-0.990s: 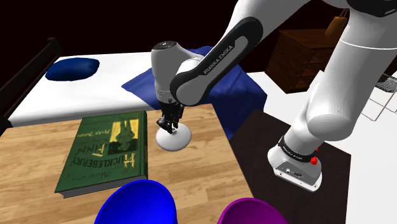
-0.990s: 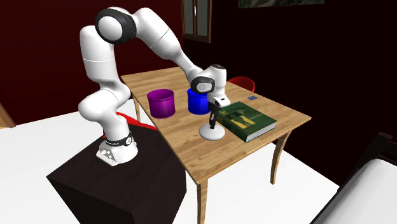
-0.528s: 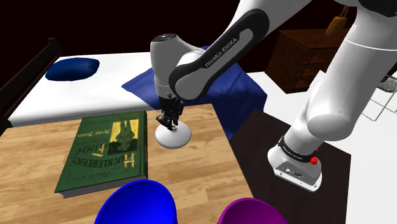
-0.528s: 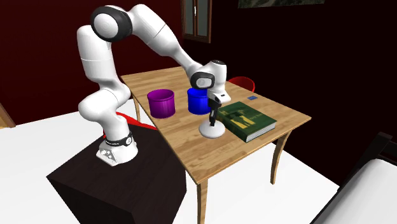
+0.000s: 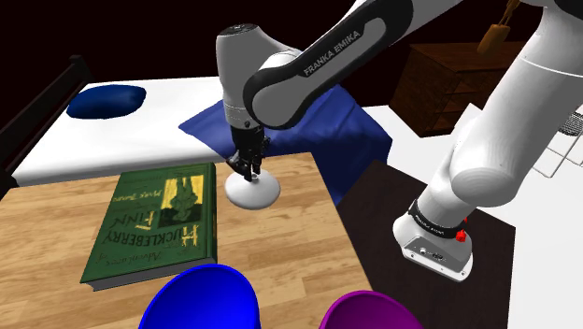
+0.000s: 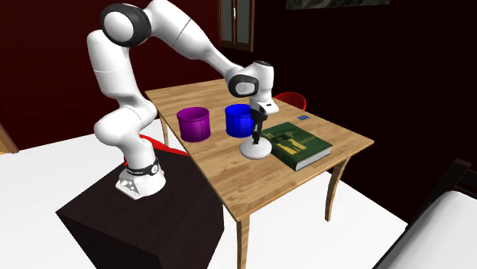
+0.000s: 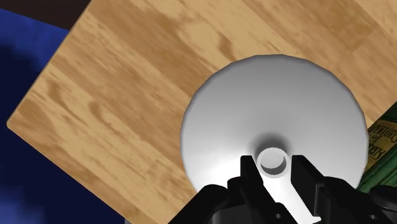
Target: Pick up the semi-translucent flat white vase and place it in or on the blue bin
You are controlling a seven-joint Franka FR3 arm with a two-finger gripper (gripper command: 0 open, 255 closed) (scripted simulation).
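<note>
So the hand (image 5: 245,166) is seen pointing down at the wooden worktop (image 5: 290,252), clenched on the thin neck of the white vase (image 5: 253,193). In the wrist view the two black fingers (image 7: 251,177) are pressed against either side of that neck. The round opening is seen right between them, and the wide flat body is spread out below. The vase is found near the worktop's edge, just beside the green book (image 5: 159,222), over bare wood. Whether its base is touching the wood can't really be told. The blue bin (image 6: 239,120) is parked near the vase but not touching it, with a purple bin (image 6: 194,123) beside it, both upright. Beyond the worktop in the shoulder view, a bed (image 5: 112,140) with a blue pillow (image 5: 106,100) and a blue blanket (image 5: 318,126) can be made out.
</note>
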